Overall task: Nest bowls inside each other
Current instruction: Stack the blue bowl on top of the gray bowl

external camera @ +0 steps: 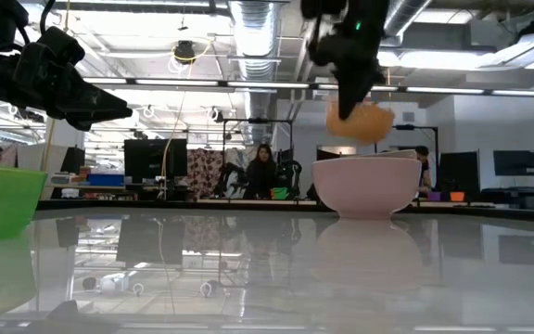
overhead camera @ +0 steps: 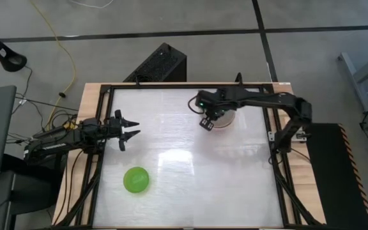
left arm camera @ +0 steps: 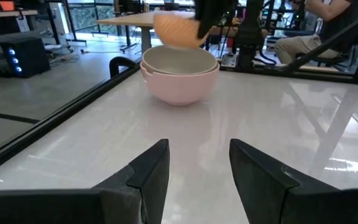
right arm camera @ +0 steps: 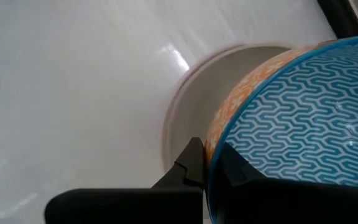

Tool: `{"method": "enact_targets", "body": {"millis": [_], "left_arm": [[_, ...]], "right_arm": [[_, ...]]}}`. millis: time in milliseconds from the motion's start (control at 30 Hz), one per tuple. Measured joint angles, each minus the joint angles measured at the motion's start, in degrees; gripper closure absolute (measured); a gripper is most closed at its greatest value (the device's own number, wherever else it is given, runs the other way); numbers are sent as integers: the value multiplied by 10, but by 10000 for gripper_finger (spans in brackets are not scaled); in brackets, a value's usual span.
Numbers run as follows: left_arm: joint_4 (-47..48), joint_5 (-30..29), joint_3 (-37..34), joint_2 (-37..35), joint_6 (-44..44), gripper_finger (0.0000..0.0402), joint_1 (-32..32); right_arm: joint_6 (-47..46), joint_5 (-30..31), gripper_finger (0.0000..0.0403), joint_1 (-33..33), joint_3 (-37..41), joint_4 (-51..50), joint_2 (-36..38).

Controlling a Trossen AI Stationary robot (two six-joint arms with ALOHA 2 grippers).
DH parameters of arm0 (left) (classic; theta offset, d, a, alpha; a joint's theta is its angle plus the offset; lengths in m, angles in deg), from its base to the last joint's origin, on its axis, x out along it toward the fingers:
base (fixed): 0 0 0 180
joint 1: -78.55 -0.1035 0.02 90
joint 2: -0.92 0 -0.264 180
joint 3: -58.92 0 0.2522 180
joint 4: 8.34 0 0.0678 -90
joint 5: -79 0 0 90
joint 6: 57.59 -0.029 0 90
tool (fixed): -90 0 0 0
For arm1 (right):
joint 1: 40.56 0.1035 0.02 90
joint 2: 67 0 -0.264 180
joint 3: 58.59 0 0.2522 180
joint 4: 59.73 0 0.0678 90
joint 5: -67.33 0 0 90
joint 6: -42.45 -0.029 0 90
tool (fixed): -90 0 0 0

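A pink bowl (left arm camera: 180,88) stands on its base at the table's far right, with a grey-beige bowl (left arm camera: 179,61) nested in it. Just above this stack hangs a tilted bowl (right arm camera: 303,124), orange outside and blue-patterned inside, with my right gripper (right arm camera: 210,155) shut on it. It also shows in the low view as the orange bowl (external camera: 362,121) under my right gripper (external camera: 349,88). A green bowl (overhead camera: 136,179) sits upright near the table's front left. My left gripper (overhead camera: 128,128) waits open at the left edge, pointing level. My right gripper pinches the patterned bowl's rim (right arm camera: 215,140), one finger (right arm camera: 188,163) on the orange outside and the other on the blue inside. The fingers slant down from above. The bowl is lifted clear and hangs tilted over the nested stack (external camera: 366,186).
A black frame (overhead camera: 275,160) runs round the white tabletop. A wide bare stretch of the table (overhead camera: 190,160) lies between the green bowl and the stack. Beyond the far edge, in the low view, a person (external camera: 262,172) sits among desks.
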Motion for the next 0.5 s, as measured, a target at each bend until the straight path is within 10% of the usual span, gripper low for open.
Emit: {"method": "enact_targets", "body": {"millis": [500], "left_arm": [[0,0,0,0,0,244,0]], "right_arm": [[15,-9,388,-21,6,2,-49]]}}
